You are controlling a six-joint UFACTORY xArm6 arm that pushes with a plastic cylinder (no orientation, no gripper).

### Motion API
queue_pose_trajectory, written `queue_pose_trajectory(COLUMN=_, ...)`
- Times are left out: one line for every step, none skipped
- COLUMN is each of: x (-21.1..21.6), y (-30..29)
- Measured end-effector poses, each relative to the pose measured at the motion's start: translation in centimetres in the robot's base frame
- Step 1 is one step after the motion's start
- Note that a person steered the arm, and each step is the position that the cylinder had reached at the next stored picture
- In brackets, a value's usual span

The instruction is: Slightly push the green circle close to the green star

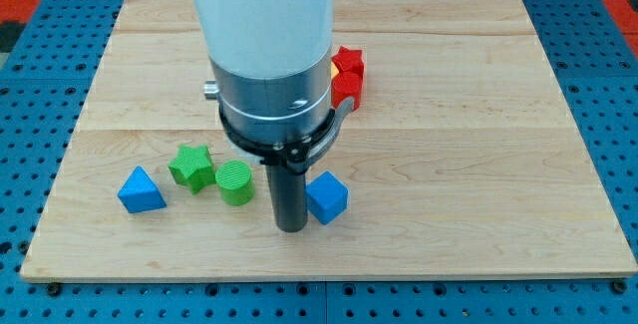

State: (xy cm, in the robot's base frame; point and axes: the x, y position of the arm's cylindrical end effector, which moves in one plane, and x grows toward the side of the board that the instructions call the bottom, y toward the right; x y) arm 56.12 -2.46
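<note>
Progress: judged from the layout, the task looks nearly or fully done; the green cylindrical circle block (235,182) sits just beside the green star-shaped block (191,165), on the star's right in the view, with at most a sliver of gap, and whether they touch cannot be told.
Left to do: at most a slight nudge toward the view's left, if any contact is wanted.
Tip: the arm's dark rod ends at the tip (290,229), which rests on the pale wooden board (478,145) between the green circle and the blue cube-like block (327,197), just beside the blue one and a little apart from the circle.
Jaws: none exist on this arm, so no open or closed state can be told.
Other blocks: a blue triangular block (140,191) lies left of the star; two red blocks (348,76) sit behind the arm, a yellow piece barely showing.
Containers: none in view; every block lies loose on the board.
</note>
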Motion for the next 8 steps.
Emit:
queue_pose_trajectory(x=-1.9, y=2.1)
queue_pose_trajectory(x=-4.6, y=-2.8)
queue_pose_trajectory(x=-5.2, y=-2.3)
queue_pose_trajectory(x=-5.3, y=-1.4)
queue_pose_trajectory(x=-5.7, y=-3.9)
queue_pose_trajectory(x=-6.1, y=-5.7)
queue_pose_trajectory(x=-6.2, y=-6.3)
queue_pose_trajectory(x=-6.1, y=-5.4)
